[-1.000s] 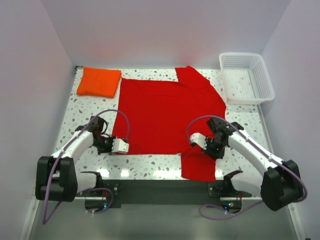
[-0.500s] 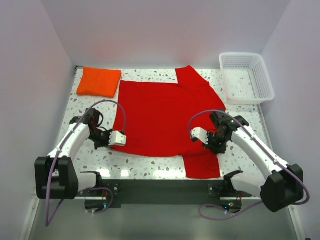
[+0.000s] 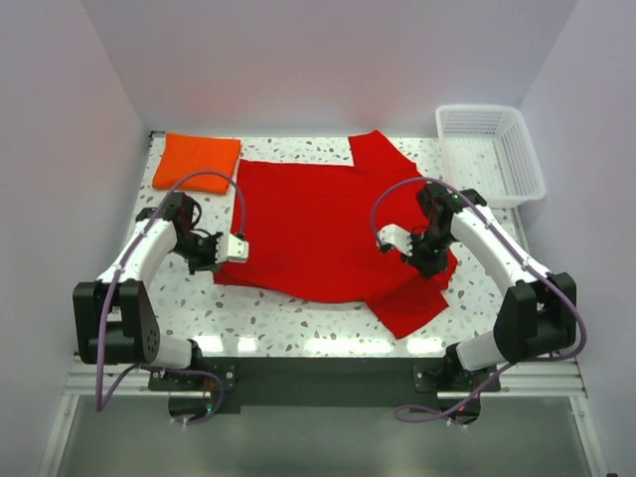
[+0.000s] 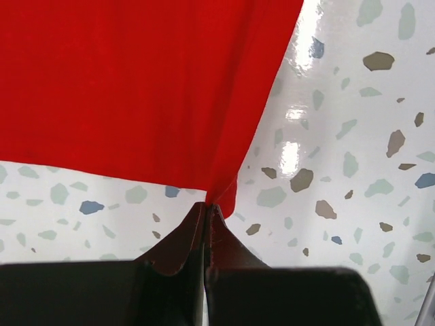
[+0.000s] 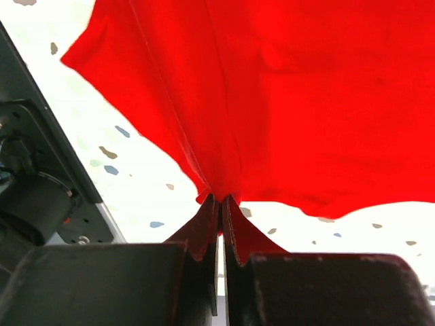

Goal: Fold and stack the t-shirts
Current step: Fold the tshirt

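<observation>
While the red t-shirt (image 3: 328,224) lies spread across the middle of the speckled tabletop (image 3: 288,320), the top view shows both arms reaching in over its near corners. The left pincer (image 3: 227,256) sits at the shirt's near left corner and the right pincer (image 3: 429,266) at its near right side, just above the sleeve that trails toward the arms. From above, the fingertips are lost under the wrists and their white camera housings, so the grip cannot be read here. The orange t-shirt (image 3: 196,162) rests as a flat folded pad at the far left corner, just beside the red one's far left corner, and whether the two touch is hard to tell. A white lattice basket (image 3: 477,111) stands at the far right corner, apart from both shirts.

On the left wrist view, the left pincer (image 4: 206,207) has its jaws pressed together on a small tuck of the red cloth's edge. The fabric rises away from the tips in a taut sheet that runs out of the frame at the top and left, with tabletop showing beneath it.

On the right wrist view, the right pincer (image 5: 219,200) is likewise closed tight on a gathered pleat of the red t-shirt, whose folds fan up and out from the tips. The cloth is cut off at the top and right. The tabletop below is washed out by glare, and dark hardware at the left edge is too close to identify.
</observation>
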### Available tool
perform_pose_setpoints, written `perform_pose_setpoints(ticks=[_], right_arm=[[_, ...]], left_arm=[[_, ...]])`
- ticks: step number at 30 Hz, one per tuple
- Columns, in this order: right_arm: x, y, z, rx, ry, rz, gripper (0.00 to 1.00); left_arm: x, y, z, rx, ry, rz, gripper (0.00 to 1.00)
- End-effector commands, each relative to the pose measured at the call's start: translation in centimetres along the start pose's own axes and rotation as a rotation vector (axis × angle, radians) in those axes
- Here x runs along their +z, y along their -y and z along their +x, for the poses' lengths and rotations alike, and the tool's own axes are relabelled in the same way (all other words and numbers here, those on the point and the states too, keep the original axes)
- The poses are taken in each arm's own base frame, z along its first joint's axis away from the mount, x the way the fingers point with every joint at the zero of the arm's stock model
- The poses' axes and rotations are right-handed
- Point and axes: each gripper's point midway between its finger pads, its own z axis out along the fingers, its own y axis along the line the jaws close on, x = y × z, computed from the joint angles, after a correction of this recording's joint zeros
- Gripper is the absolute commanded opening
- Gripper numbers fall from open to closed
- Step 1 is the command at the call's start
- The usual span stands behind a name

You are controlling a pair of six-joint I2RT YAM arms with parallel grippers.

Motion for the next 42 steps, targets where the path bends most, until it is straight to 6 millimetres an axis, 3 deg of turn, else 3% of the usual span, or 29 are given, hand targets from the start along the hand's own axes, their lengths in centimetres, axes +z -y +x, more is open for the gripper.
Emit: perform_pose_setpoints(ticks=[1, 9, 15, 24, 31, 42], right_arm=[[-1.8, 1.4, -0.8, -0.061, 0.022, -0.008, 0.0], [-2.6, 4.3, -1.4, -0.095, 0.001, -0.045, 0.0], [-3.4, 8.3, -1.9, -0.11, -0.006, -0.045, 0.0], [-1.5, 11.7, -1.7, -0.097, -0.054, -0.117, 0.0], [-1.0, 12.0, -0.7, -0.057, -0.071, -0.154, 0.0], [-0.4, 10.2, 0.3, -0.003, -0.08, -0.184, 0.0]], left_arm=[[-0.8, -2.0, -1.4, -0.021, 0.06, -0.029, 0.0], [-1.1, -5.1, -1.9, -0.037, 0.077, -0.042, 0.0], [-0.9, -7.3, -1.9, -0.053, 0.078, -0.051, 0.0], [-0.1, -10.5, -1.6, -0.1, 0.085, -0.073, 0.0], [0.6, -12.1, -1.3, -0.137, 0.082, -0.073, 0.0], [1.9, -13.1, -0.5, -0.147, 0.067, -0.056, 0.0]])
